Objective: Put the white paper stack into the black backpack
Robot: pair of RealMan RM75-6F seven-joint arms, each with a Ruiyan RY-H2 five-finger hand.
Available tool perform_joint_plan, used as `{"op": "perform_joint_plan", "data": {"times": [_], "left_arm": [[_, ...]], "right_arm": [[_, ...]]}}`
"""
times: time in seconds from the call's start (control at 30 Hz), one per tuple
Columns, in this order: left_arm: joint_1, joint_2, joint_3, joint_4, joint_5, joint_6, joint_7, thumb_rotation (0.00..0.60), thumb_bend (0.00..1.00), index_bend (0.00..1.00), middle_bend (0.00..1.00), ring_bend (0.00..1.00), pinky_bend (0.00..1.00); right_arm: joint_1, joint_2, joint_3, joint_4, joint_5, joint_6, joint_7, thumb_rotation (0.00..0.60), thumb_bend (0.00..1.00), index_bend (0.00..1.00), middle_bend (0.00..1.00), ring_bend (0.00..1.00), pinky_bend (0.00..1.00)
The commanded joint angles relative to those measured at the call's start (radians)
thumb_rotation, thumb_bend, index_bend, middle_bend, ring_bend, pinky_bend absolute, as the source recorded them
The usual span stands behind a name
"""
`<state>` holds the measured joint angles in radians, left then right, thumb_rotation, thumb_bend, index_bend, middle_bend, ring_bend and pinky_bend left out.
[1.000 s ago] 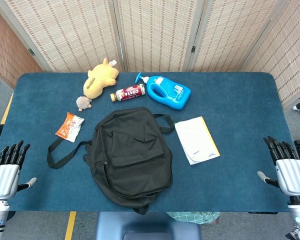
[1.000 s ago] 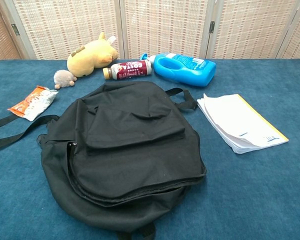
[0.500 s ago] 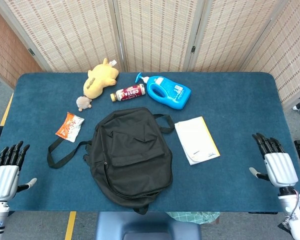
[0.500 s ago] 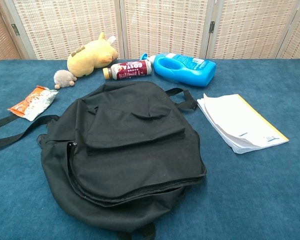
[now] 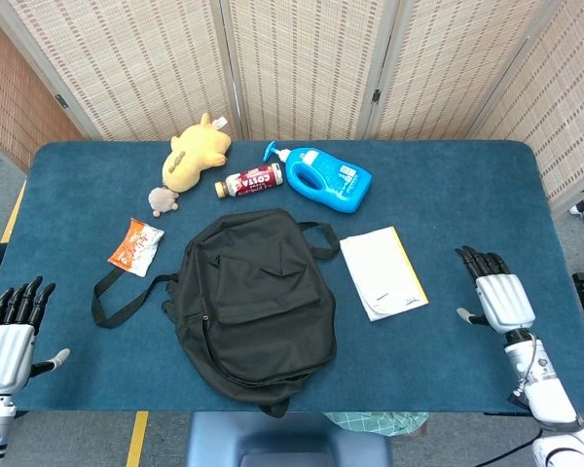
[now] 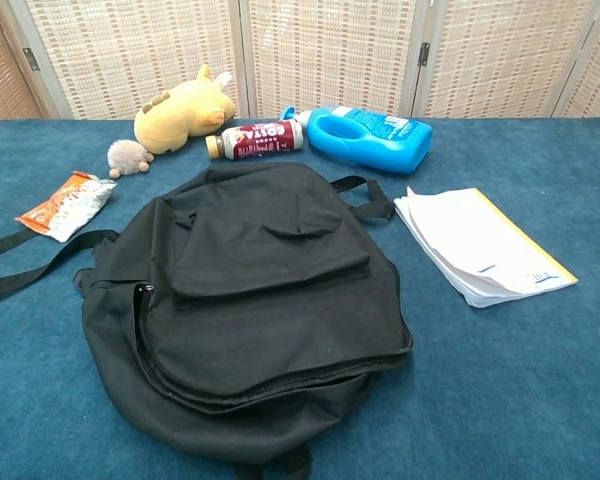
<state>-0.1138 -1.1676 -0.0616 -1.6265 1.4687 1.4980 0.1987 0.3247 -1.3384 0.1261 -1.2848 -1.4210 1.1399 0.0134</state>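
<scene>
While empty, right hand (image 5: 496,297) fingers (image 5: 474,260) straight, apart from white paper stack (image 5: 383,271).

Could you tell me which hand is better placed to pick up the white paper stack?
The right hand: it is open, just beside the white paper stack. The left hand sits at the table's left edge, with the black backpack in between.

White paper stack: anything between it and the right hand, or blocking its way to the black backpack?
Nothing visible. Bare blue table separates the right hand from the white paper stack, and the stack from the black backpack. The backpack looks open, too.
</scene>
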Motion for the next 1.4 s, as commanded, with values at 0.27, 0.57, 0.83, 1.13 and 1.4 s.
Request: {"op": "perform_joint_plan", "data": {"times": [0.27,0.57,0.83,1.13,1.4], "left_arm": [[-0.006,0.000,-0.001,-0.004,-0.007,-0.015,0.011,0.600,0.14,0.00,0.02,0.03,0.00],[-0.016,-0.005,-0.005,-0.007,-0.013,-0.028,0.023,0.600,0.13,0.00,0.01,0.03,0.00],[-0.018,-0.006,-0.004,-0.010,-0.012,-0.031,0.023,0.600,0.13,0.00,0.01,0.03,0.00],[-0.016,-0.008,-0.001,-0.004,-0.013,-0.030,0.015,0.600,0.13,0.00,0.01,0.03,0.00],[-0.015,-0.013,0.000,0.005,-0.013,-0.032,0.004,0.600,0.13,0.00,0.01,0.03,0.00]], "right_arm": [[0.093,-0.105,0.006,0.169,0.039,-0.123,0.004,0.600,0.20,0.05,0.07,0.11,0.10],[0.149,-0.183,0.008,0.296,0.052,-0.186,0.030,0.600,0.20,0.05,0.05,0.10,0.10],[0.195,-0.248,-0.001,0.401,0.039,-0.225,0.062,0.600,0.20,0.05,0.05,0.08,0.08],[0.229,-0.297,-0.030,0.455,-0.001,-0.233,0.070,0.600,0.20,0.05,0.05,0.07,0.07],[0.214,-0.265,-0.105,0.323,-0.128,-0.103,0.105,0.600,0.20,0.05,0.05,0.07,0.07]]}}
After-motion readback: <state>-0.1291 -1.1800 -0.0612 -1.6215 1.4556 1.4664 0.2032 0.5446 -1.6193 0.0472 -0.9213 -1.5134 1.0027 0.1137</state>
